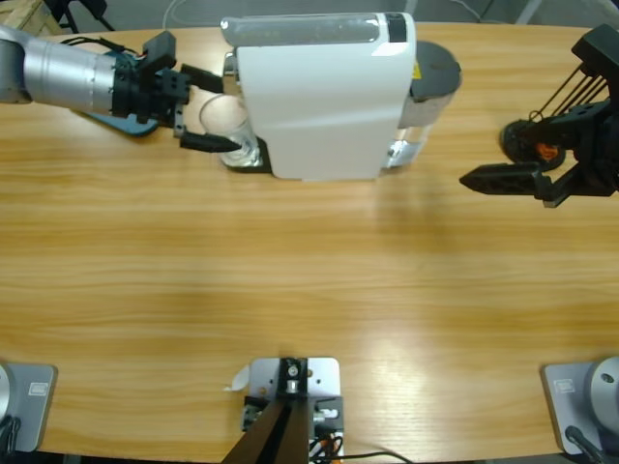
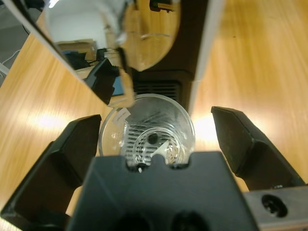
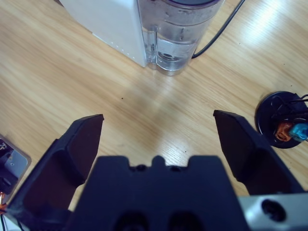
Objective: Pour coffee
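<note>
Table (image 1: pixel 309 290): long wooden top carrying everything; its middle is bare wood.
Machine (image 1: pixel 324 97): white coffee maker at the far edge, near the middle; its spout end faces the left arm, so the cup under it can only be reached from that side.
Tank (image 3: pixel 175 33): clear water tank on the machine's other end, with a black cable trailing off behind it; it stands between the right arm and the cup.
Left gripper (image 1: pixel 198 106): comes in from the far-left corner; jaws spread wide, one on each side of the cup, neither visibly touching it; placed, I judge, to close on the glass and draw it out; the machine's overhanging head and the tray sit close, so there is little room to lift.
Right gripper (image 1: pixel 513 179): near the right edge, well apart from the machine; jaws open and holding nothing; it looks parked out of the way.
Stand (image 3: pixel 284 120): small black round base beside the right gripper, with orange and blue bits on it.
Cup (image 2: pixel 147 132): clear glass on the drip tray under the spout.
Coffee: I cannot make out any liquid; the tray grille shows through the cup's bottom.
</note>
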Robot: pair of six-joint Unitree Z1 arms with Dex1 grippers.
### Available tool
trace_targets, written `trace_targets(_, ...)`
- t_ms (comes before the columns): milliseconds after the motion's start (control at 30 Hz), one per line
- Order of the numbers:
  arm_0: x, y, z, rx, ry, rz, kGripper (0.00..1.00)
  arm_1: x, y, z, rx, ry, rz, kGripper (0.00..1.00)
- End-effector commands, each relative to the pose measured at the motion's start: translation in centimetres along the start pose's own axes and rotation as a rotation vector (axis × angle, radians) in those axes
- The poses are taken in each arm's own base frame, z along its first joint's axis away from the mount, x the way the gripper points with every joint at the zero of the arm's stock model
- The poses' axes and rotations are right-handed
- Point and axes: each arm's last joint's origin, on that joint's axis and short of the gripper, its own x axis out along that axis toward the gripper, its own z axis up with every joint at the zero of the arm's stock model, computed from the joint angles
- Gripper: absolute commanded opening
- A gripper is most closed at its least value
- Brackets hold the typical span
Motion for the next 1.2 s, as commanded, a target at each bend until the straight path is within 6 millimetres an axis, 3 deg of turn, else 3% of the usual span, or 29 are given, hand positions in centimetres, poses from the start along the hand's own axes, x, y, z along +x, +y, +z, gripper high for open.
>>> trace_targets(33, -3.5, -2.5, 0.4, -0.008, 0.014, 0.063, 1.000, 0.6, -0.2, 0.3, 0.008, 0.006, -0.011, 1.000)
trace_targets(233, -6.3, -3.9, 1.4, -0.012, 0.101, 0.214, 1.000, 0.0, -0.2, 0.1, 0.010, -0.011, -0.011, 0.982)
trace_targets(300, -7.1, -5.1, 1.8, -0.064, 0.090, 0.228, 1.000, -0.1, -0.2, 0.3, 0.011, -0.011, -0.006, 0.840)
trace_targets(500, -9.6, -10.8, 3.4, -0.241, 0.055, 0.255, 0.998, 0.0, 0.1, 2.9, 0.012, 0.015, 0.026, 0.825)
trace_targets(533, -10.0, -11.6, 3.4, -0.241, 0.044, 0.254, 1.000, 0.0, 0.2, 3.4, 0.015, 0.018, 0.035, 0.723)
trace_targets(600, -10.6, -12.8, 3.3, -0.236, 0.044, 0.264, 1.000, -0.4, 0.3, 5.2, 0.068, 0.025, 0.052, 0.317)
trace_targets(667, -11.1, -13.3, 3.2, -0.237, 0.062, 0.314, 1.000, -0.5, 0.4, 7.1, 0.080, 0.003, 0.105, 0.004)
trace_targets(1033, -11.2, -13.4, 2.8, -0.320, 0.106, 0.368, 1.000, 2.6, -2.9, 17.2, 0.141, -0.090, 0.117, 0.000)
trace_targets(1200, -10.8, -12.9, 2.3, -0.338, 0.137, 0.373, 1.000, 5.5, -3.0, 18.8, 0.114, 0.000, 0.142, 0.000)
